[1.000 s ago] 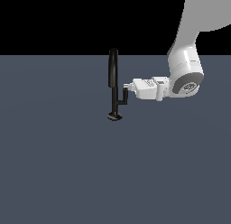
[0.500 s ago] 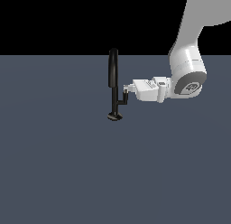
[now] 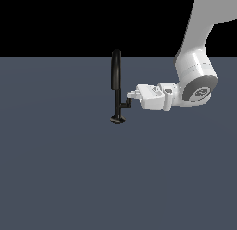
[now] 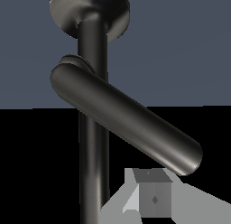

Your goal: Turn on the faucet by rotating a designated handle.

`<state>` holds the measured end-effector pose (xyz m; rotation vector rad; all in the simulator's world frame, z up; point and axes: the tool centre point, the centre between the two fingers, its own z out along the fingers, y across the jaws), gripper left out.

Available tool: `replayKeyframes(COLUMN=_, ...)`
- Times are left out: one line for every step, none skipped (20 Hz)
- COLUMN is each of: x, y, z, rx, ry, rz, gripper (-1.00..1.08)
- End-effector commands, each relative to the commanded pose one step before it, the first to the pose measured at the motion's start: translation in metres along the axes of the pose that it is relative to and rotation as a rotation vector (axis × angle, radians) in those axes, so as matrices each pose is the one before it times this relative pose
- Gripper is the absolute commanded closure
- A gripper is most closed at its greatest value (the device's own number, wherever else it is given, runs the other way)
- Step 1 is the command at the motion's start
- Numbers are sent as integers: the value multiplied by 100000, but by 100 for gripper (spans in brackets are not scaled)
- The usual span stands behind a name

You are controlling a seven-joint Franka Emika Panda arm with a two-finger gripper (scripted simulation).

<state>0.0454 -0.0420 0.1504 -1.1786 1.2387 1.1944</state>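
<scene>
The glossy black faucet (image 3: 115,71) stands upright on its small round base, with a thick spout on top and a thin stem below. Its handle (image 3: 124,104), a short L-shaped lever, branches off the stem toward the exterior view's right. My gripper (image 3: 130,98) reaches in level from that side, its fingertips right at the handle's upturned end. It looks shut, with nothing between the fingers. The wrist view shows the handle (image 4: 124,121) as a thick slanted bar across the stem (image 4: 92,164). A grey fingertip (image 4: 154,198) sits close beside its free end.
The faucet stands on a flat dark grey-blue floor (image 3: 69,169). The white arm (image 3: 196,80) comes down from the upper part of the exterior view's right. Nothing else stands in view.
The hand has sunk slightly and the wrist joint has drifted a little toward the exterior view's right. The fingertips stay at the handle, which has turned.
</scene>
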Motion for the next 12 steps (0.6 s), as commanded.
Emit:
replayKeyframes(x=1190, y=1093, z=-26, rx=-212, ry=-275, rz=2107, gripper=108)
replayKeyframes(x=-1025, y=-807, z=8, rx=175, ry=222, rz=-1875, gripper=108)
replayKeyframes(x=697, y=304, z=2, rx=-26, ry=-26, rz=204, gripper=108)
replayKeyframes(x=699, y=305, z=2, rx=-25, ry=-26, rz=204, gripper=108)
replayKeyframes(x=700, y=305, z=2, rx=-25, ry=-26, rz=204, gripper=108)
replayKeyframes(x=708, y=303, z=2, rx=-26, ry=-27, rz=215, gripper=108)
replayKeyframes(x=702, y=304, z=1, rx=-24, ry=-26, rz=204, gripper=108)
replayKeyframes(x=702, y=303, z=1, rx=-24, ry=-26, rz=204, gripper=108)
replayKeyframes(x=702, y=302, z=0, rx=-23, ry=-25, rz=204, gripper=108)
replayKeyframes(x=701, y=299, z=0, rx=-22, ry=-25, rz=204, gripper=108)
replayKeyframes(x=701, y=295, z=-1, rx=-20, ry=-24, rz=205, gripper=108)
replayKeyframes(x=0, y=0, z=0, rx=0, ry=0, rz=0, gripper=108)
